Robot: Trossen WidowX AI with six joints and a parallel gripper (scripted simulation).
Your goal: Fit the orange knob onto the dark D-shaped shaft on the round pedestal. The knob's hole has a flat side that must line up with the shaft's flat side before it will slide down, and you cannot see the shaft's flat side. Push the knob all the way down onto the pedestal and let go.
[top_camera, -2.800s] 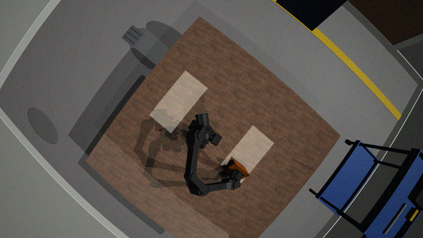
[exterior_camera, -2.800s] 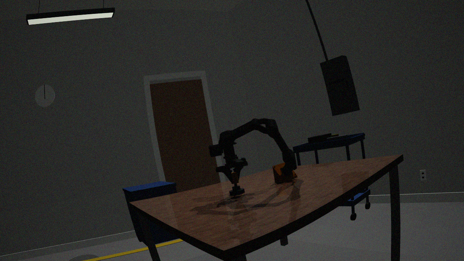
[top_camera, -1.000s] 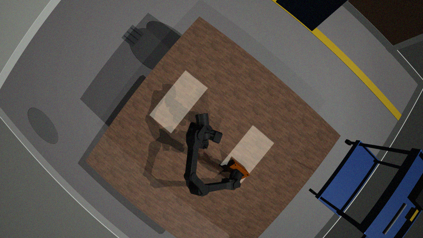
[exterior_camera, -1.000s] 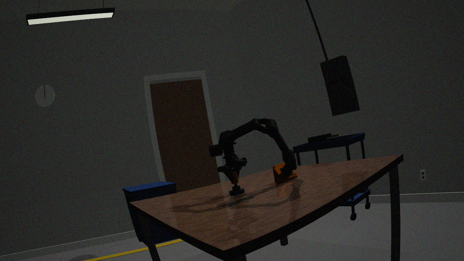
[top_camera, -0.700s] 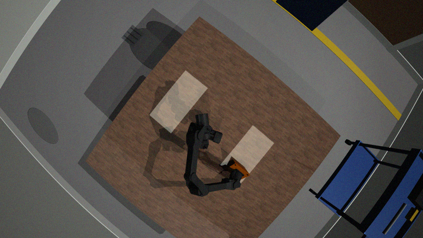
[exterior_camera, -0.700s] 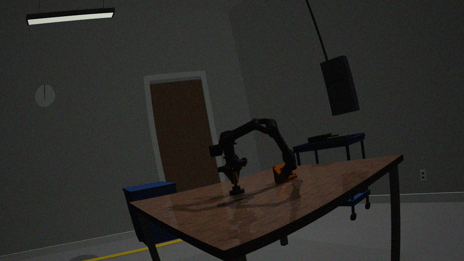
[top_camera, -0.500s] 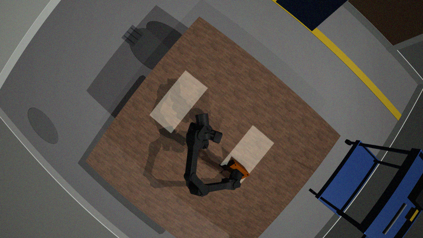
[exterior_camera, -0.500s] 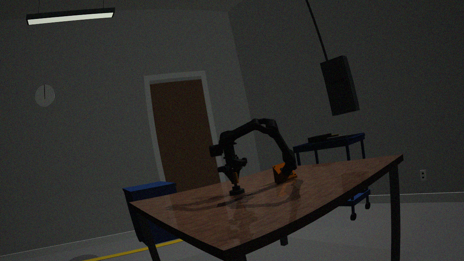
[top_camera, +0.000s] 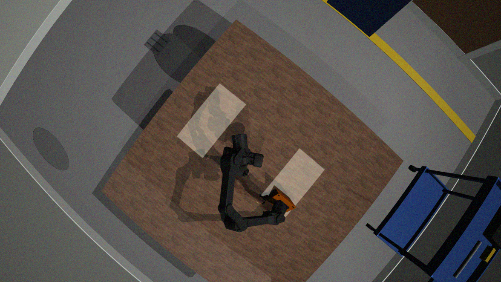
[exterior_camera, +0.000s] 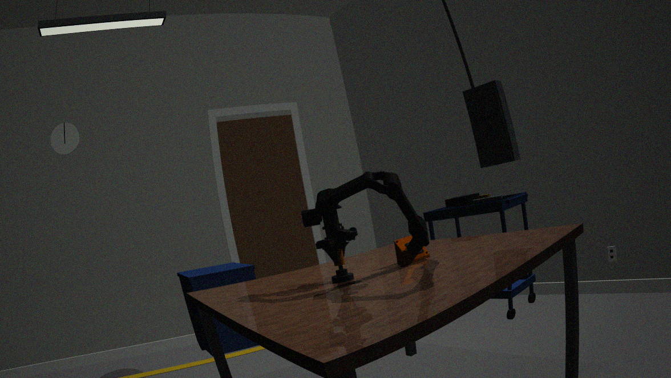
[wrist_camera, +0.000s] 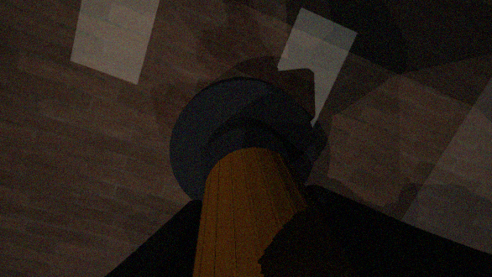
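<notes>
Orange knob (exterior_camera: 340,256) (wrist_camera: 243,210) sits pinched in the gripper (exterior_camera: 339,261) (wrist_camera: 254,202), above the pedestal (exterior_camera: 342,277) (wrist_camera: 189,138). The pedestal stands well in from the table's (top_camera: 315,133) (exterior_camera: 422,300) edges.

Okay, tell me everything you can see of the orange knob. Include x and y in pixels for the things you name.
The orange knob (exterior_camera: 340,256) (wrist_camera: 239,201) is a tall, upright cylinder with fine lengthwise lines down its side and a matte look. The claw (exterior_camera: 339,258) grips it over the round pedestal (exterior_camera: 342,277) (wrist_camera: 189,138), its lower end above the pedestal's base. Its hole is hidden.
</notes>
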